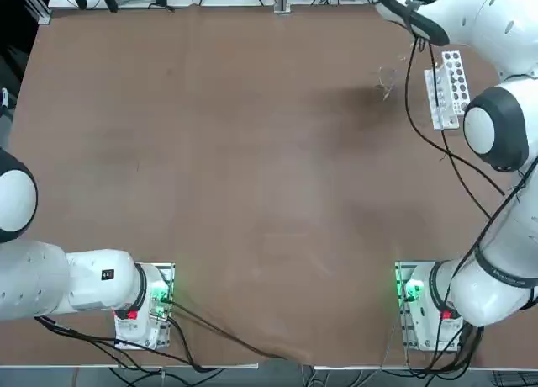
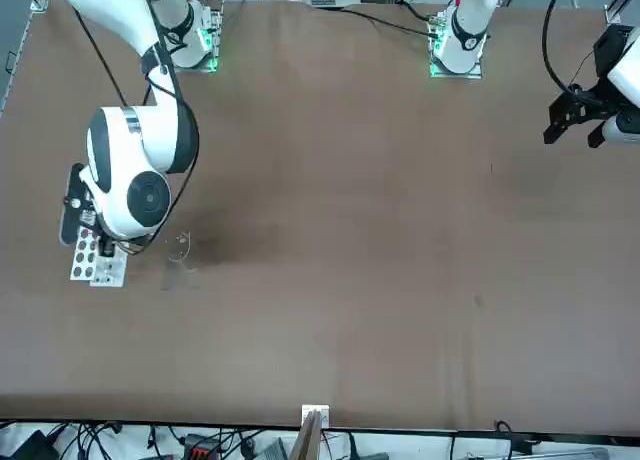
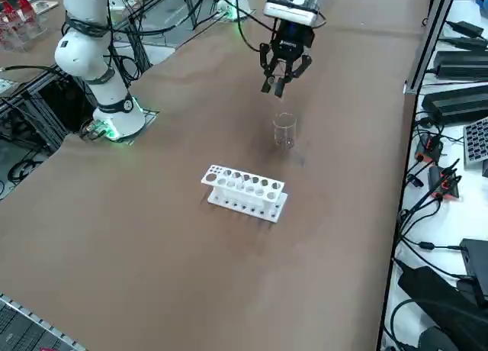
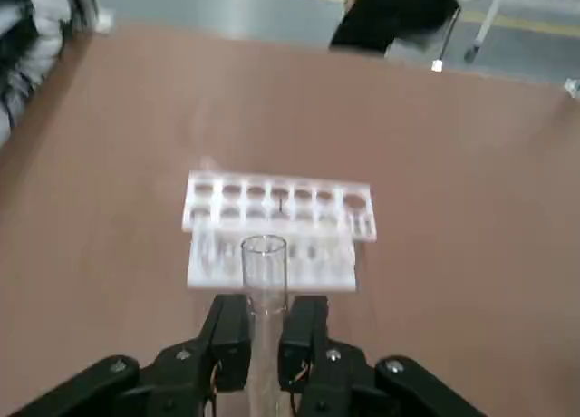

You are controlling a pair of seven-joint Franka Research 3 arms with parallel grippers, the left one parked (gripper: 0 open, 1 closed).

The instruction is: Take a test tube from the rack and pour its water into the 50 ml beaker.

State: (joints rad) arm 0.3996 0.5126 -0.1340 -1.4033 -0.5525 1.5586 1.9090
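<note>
Test tube [image 4: 264, 281] clamped between the right hand's [image 3: 280, 78] fingers, raised clear of the counter [image 3: 152, 236]. Rack [image 3: 244, 192] standing near the 50 ml beaker [image 3: 284, 130], apart.

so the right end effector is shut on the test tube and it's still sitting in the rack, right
Not quite. The right end effector is shut on the test tube, but the tube is lifted clear of the rack, held in the air above the 50 ml beaker, as the right side view shows.

Test tube [image 4: 264, 281] was clear, smooth glass; beaker [image 3: 284, 130] clear glass too. Rack [image 3: 245, 192] looked like white matt plastic. Gripper [image 4: 265, 340] fingers [image 4: 228, 334] were black, probably plastic. Table [image 1: 252, 168] was covered in matt brown cloth-like sheet.
</note>
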